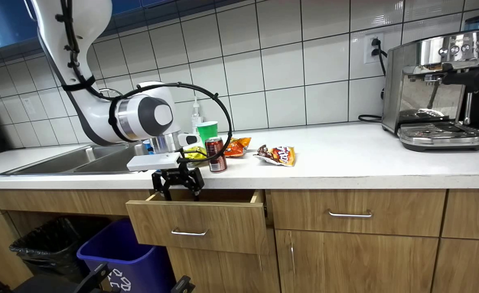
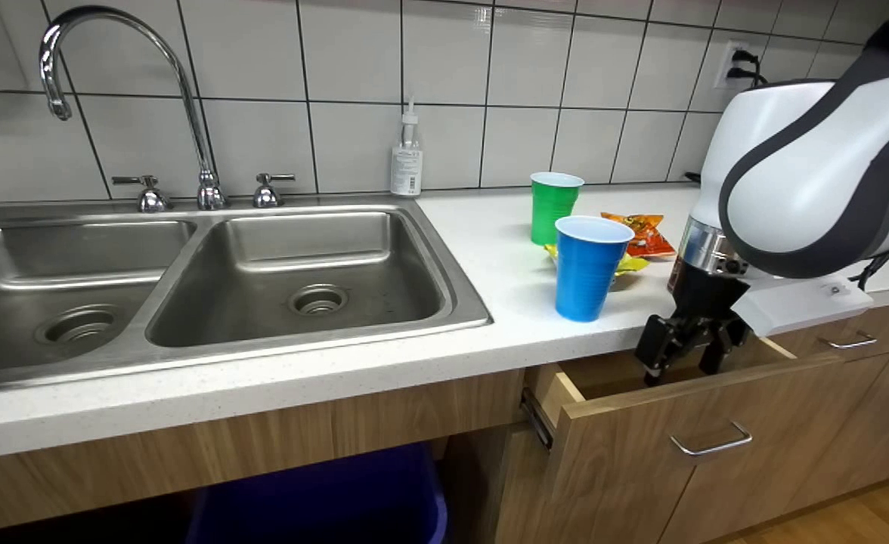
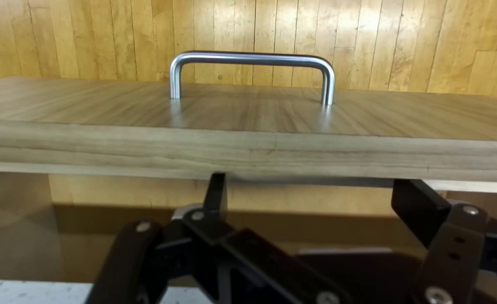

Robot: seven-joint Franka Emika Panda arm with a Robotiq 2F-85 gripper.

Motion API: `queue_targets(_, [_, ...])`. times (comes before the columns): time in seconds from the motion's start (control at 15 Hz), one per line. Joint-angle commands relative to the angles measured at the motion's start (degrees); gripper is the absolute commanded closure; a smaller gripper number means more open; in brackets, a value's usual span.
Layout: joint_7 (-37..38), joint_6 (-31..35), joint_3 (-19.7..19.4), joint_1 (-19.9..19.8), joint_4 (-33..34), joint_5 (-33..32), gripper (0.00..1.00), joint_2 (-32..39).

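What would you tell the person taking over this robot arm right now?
Gripper: open, nothing held; its fingertips reach into the drawer, close behind its front panel. I can't tell whether they touch it.
Drawer: partly pulled out below the countertop; nothing grips its metal handle.
On the countertop: blue cup, green cup, soda can and three snack bags.
Done: the drawer is open.
Remaining: the drawer is not shut, and the gripper is not yet out of it.
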Motion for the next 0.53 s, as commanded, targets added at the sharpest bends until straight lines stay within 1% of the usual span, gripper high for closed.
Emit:
queue_targets(0.0, [0.9,-4.94,-0.09,-0.15,-1.0,-0.33,0.0,-1.77])
queue_targets(0.2, [1.18,-5.89,0.02,-0.2,-1.81,-0.22,0.0,-2.75])
queue_targets(0.47, [-0.08,-6.41,1.25,-1.28,-2.85,2.04,0.0,-2.93])
